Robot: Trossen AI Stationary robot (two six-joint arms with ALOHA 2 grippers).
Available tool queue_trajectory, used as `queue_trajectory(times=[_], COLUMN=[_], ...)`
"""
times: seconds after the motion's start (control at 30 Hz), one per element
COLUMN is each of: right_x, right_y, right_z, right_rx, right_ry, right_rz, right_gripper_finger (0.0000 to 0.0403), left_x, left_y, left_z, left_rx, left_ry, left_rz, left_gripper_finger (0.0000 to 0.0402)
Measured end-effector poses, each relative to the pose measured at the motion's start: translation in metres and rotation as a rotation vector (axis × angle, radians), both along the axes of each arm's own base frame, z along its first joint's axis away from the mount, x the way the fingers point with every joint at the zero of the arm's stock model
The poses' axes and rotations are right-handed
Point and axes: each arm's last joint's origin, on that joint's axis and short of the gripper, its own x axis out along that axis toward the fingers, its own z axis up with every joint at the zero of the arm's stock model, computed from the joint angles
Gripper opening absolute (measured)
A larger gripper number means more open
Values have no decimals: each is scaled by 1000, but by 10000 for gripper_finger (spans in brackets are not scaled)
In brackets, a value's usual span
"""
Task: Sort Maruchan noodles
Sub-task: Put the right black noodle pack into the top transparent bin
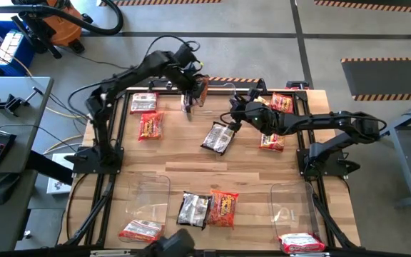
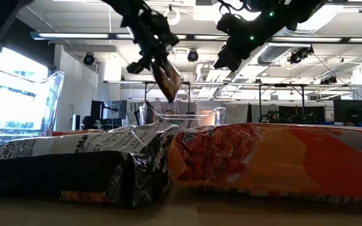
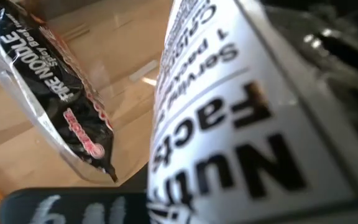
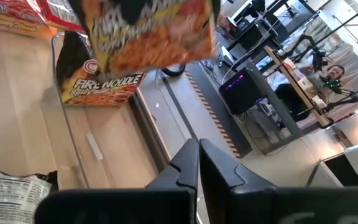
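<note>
My left gripper [image 1: 190, 84] is over the table's far middle, shut on an orange Maruchan noodles packet [image 2: 168, 80] that hangs in the air. The packet's white printed back [image 3: 229, 118] fills the left wrist view. Below it a black Fire Noodle packet [image 3: 61, 93] lies in a clear bin [image 4: 61, 106]. My right gripper [image 4: 197, 163] is shut with nothing in it, just right of the hanging packet [image 4: 148, 31] and above a dark packet [image 1: 218, 138] lying flat on the wood. My left gripper holds the orange packet by its upper end [image 2: 158, 65], pinched between the two fingers. The fingers come from above, slanting down. The packet hangs tilted below them, clear of the table and of the bin.
Loose packets lie at the far left [image 1: 143, 102] [image 1: 150, 126], the far right [image 1: 282, 102] [image 1: 272, 141] and the near middle [image 1: 193, 209] [image 1: 223, 208]. Clear bins stand near left [image 1: 148, 196] and near right [image 1: 295, 203], each with a packet by its near end.
</note>
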Motion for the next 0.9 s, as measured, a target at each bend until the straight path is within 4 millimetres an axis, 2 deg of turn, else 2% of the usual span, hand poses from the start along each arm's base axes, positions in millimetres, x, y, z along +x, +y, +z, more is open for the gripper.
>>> queue_trajectory(times=[0.2, 0.5, 0.9], right_x=[1, 1, 2], right_y=[1, 1, 2], right_z=[0, -1, -1], right_rx=[44, 47, 71], right_ry=[-31, -32, -46], right_rz=[35, 42, 64], right_gripper_finger=[0, 0, 0], left_x=[12, 8, 2], left_y=[17, 30, 35], left_z=[-21, -44, -44], left_rx=[-51, -137, -168], left_ry=[58, 140, 160], left_rz=[-4, 54, 124], left_gripper_finger=[62, 63, 63])
